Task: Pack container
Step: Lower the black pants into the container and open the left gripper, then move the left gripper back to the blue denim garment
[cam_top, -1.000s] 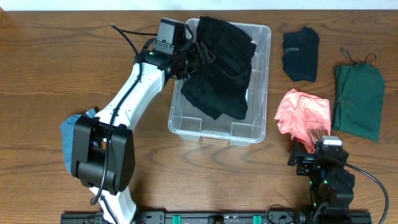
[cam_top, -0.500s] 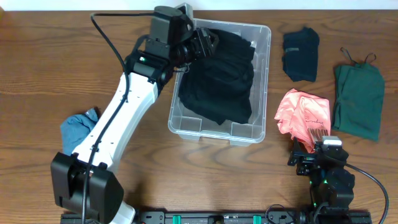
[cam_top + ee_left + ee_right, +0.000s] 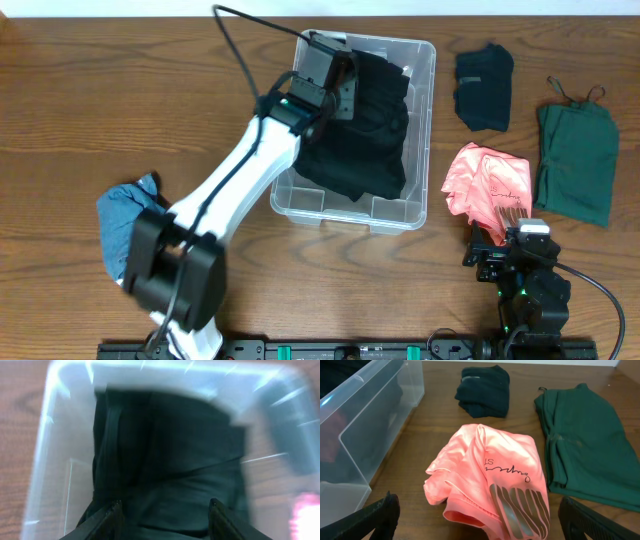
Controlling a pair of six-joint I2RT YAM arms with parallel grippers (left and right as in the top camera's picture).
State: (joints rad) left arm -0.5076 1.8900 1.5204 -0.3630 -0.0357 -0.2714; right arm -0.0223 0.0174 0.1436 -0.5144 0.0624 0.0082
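Hovering over the back end of the container [image 3: 428,120], L gripper [image 3: 167,510] has its fingers [image 3: 114,516] apart w/ nothing clamped btwn them (wrist view is blurry, but the gap is plain). Clear bin sits mid-table [image 3: 100,100], toward the back edge. Black garment [image 3: 365,145] lies inside, covering most of the base; front end of the bin is bare plastic. L arm reaches in diagonally from front-left. R gripper [image 3: 477,504] sits low at front-right, jaws spread wide, holding nothing, aimed at pink garment [image 3: 487,182] just ahead of it. Pink garment lies just R of the bin, not touching it. Dark navy item [image 3: 484,88] behind it, green garment [image 3: 577,160] far R. Blue cloth [image 3: 118,212] on table's L side, well apart from the bin.
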